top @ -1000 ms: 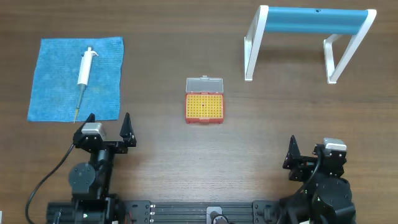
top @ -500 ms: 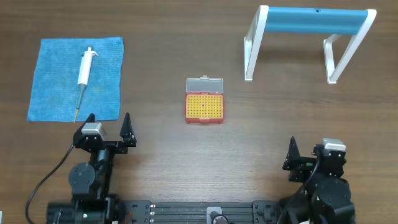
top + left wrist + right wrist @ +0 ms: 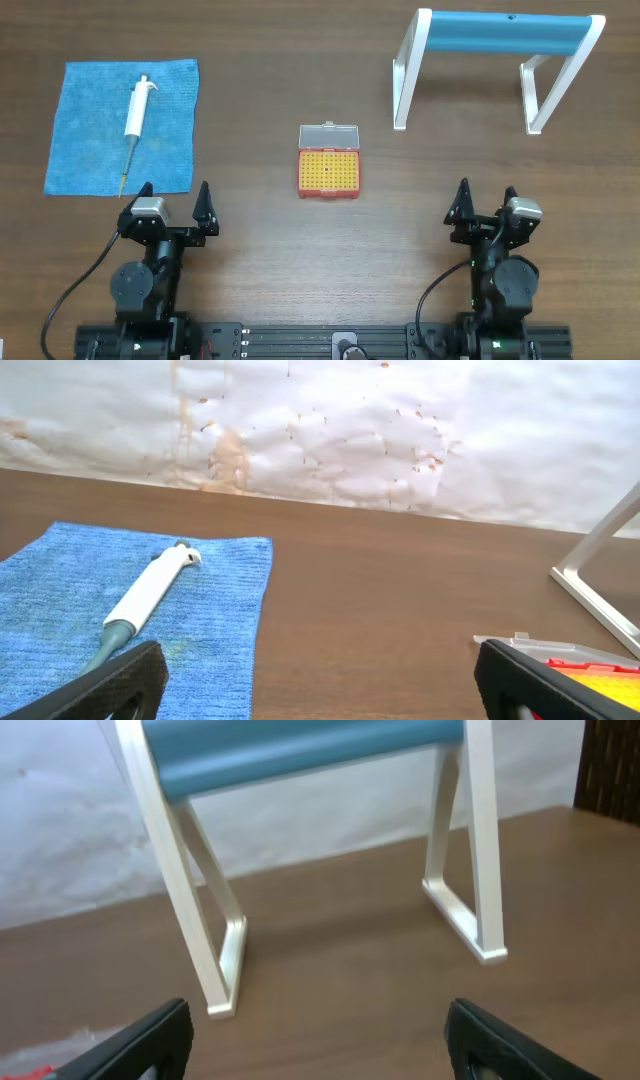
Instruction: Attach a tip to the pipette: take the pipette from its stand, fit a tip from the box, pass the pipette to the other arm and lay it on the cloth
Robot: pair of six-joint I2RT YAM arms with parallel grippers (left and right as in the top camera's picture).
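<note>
The white pipette [image 3: 135,115] with a yellow tip lies on the blue cloth [image 3: 90,150] at the far left; it is seen again on the cloth [image 3: 230,630] as the pipette [image 3: 150,592]. The red tip box [image 3: 328,172] with yellow tips stands open mid-table, its corner [image 3: 590,670] just visible. The white stand with a blue bar [image 3: 500,35] is at the back right, close ahead as the stand [image 3: 300,760]. My left gripper [image 3: 174,198] is open near the cloth's front edge. My right gripper [image 3: 485,200] is open at the front right, holding nothing.
Brown wooden table [image 3: 300,270] with free room between the box and both arm bases. A pale stained wall [image 3: 320,430] rises behind the table.
The right arm has swung down and forward: its gripper now sits farther from the base and points toward the stand. Left arm and pipette unchanged.
</note>
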